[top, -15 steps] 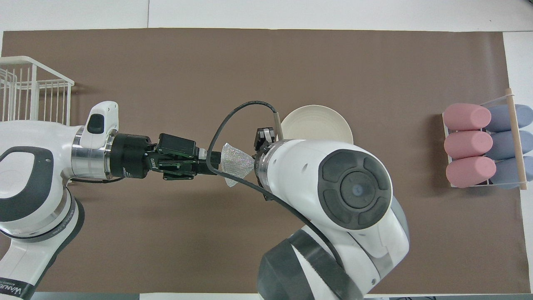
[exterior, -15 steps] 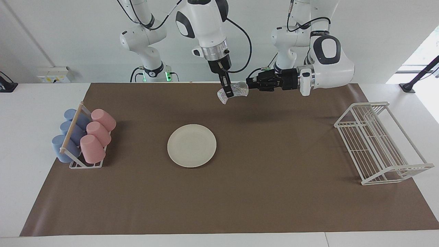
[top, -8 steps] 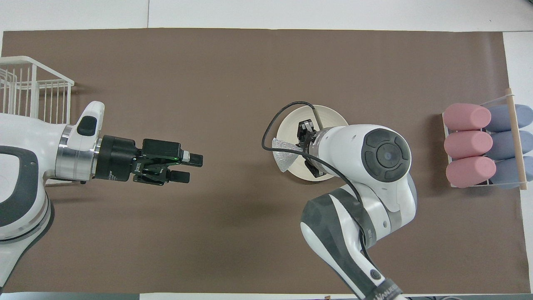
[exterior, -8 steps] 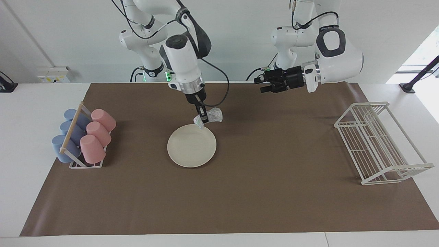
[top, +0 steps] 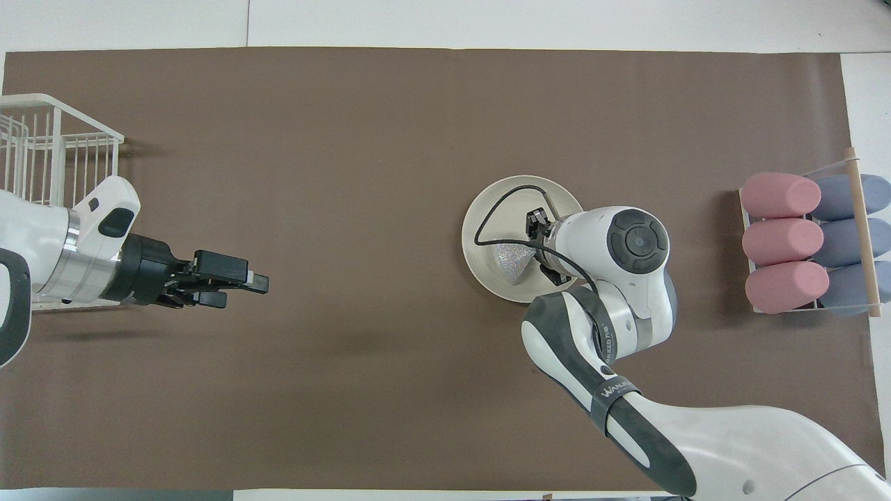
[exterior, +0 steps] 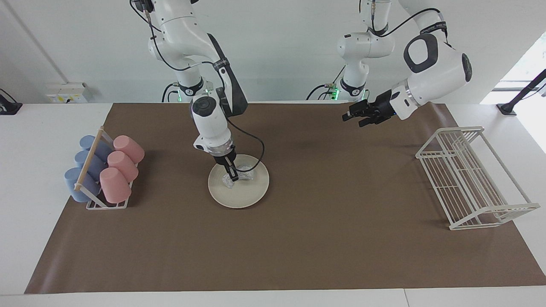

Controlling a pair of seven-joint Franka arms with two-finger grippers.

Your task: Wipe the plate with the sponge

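The cream-white plate (exterior: 244, 194) (top: 491, 203) lies flat on the brown mat near the table's middle, toward the right arm's end. The silvery glittery sponge (exterior: 242, 175) (top: 511, 261) rests on the plate's surface. My right gripper (exterior: 231, 175) (top: 536, 250) is shut on the sponge and presses it down on the plate. My left gripper (exterior: 355, 116) (top: 240, 289) is open and empty, held above the mat toward the left arm's end.
A rack of pink and blue cups (exterior: 104, 170) (top: 807, 243) stands at the right arm's end. A white wire dish rack (exterior: 471, 179) (top: 49, 149) stands at the left arm's end. The brown mat (exterior: 298, 247) covers the table.
My right gripper took the sponge from the left gripper, carried it down and set it on the plate. My left gripper opened and drew back toward its own end.
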